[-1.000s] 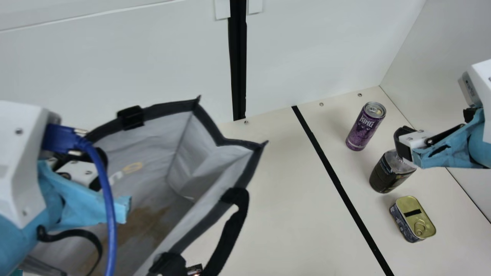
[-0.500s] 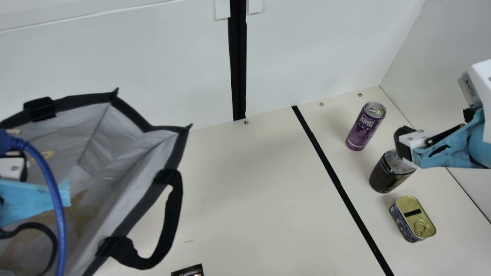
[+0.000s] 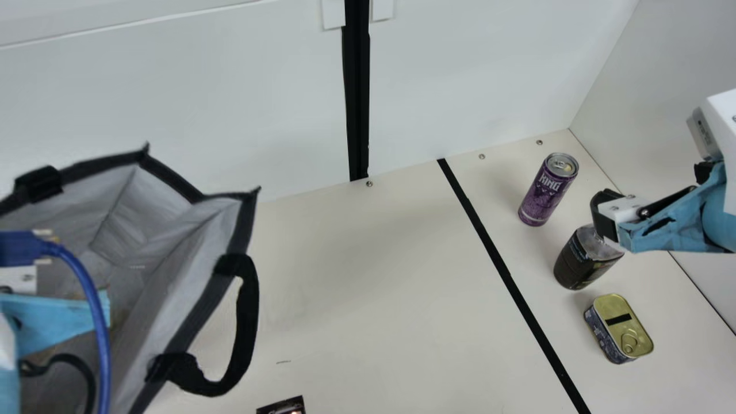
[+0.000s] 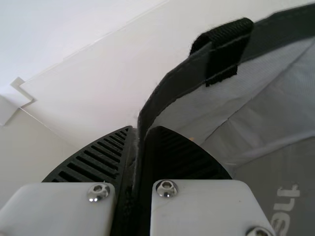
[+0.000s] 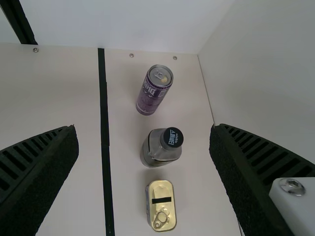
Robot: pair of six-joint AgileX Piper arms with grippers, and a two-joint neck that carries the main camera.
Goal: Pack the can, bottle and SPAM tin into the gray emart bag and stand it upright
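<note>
Leftmost, the left gripper (image 3: pixel 20 280) pinches an open gray fabric bag (image 3: pixel 192 253) by its dark rim (image 4: pixel 172 81). Near the cream desk's (image 3: pixel 368 287) far right corner stands a purple cylindrical metal can (image 3: pixel 543 192); then a dark-labelled, black-capped bottle (image 3: pixel 579 261), a gold-topped rectangular tin (image 3: pixel 621 325), and the right gripper (image 3: pixel 605 218), fingers spread.

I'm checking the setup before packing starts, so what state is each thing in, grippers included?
Gray bag: mouth open, rim pinched
Can: standing upright
Bottle: upright, cap on
SPAM tin: lying flat, lid up and closed, ring pull down
Left gripper: closed on the bag's rim
Right gripper: open, holding nothing
</note>
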